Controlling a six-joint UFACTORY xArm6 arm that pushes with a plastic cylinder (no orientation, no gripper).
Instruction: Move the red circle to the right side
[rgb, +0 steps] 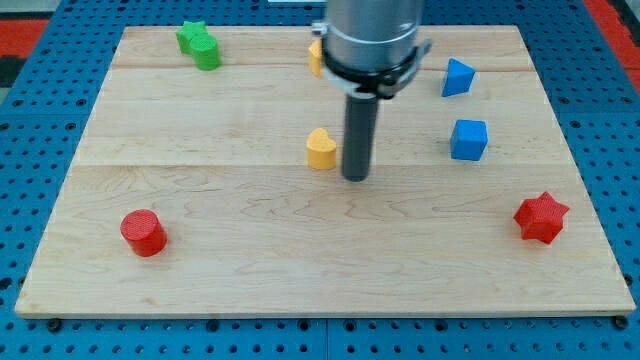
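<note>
The wooden board (250, 250) was the largest thing in the view; it filled nearly all of it and lay on a blue perforated table (40, 330). Above the board, at the view's top centre, hung the grey metal body of the arm (372, 35), and from it a straight dark rod went down to the board. There was no hand or gripper on this arm, so nothing was open, closed or holding; the rod only stood on the wood. My tip (356, 177) was near the middle of the board, just beside the yellow block (321, 149) at its right side; I could not tell if they touched.

The red star (541, 217) lay near the right edge of the board, in the lower part. The blue cube (468, 139) stood at the right of my tip, well apart from it, and the other blue block (457, 77), with a more angular shape, was above the cube, nearer to the top edge. The green block (199, 44), which looked like a star, was at the top left corner area.

The red circle (144, 232), a short round cylinder, stood at the lower left part of the board, near the left edge, well apart from my tip and from all other blocks. A second yellow block (316, 57) showed only a little at the top, mostly hidden behind the arm body, so its shape was not clear.
</note>
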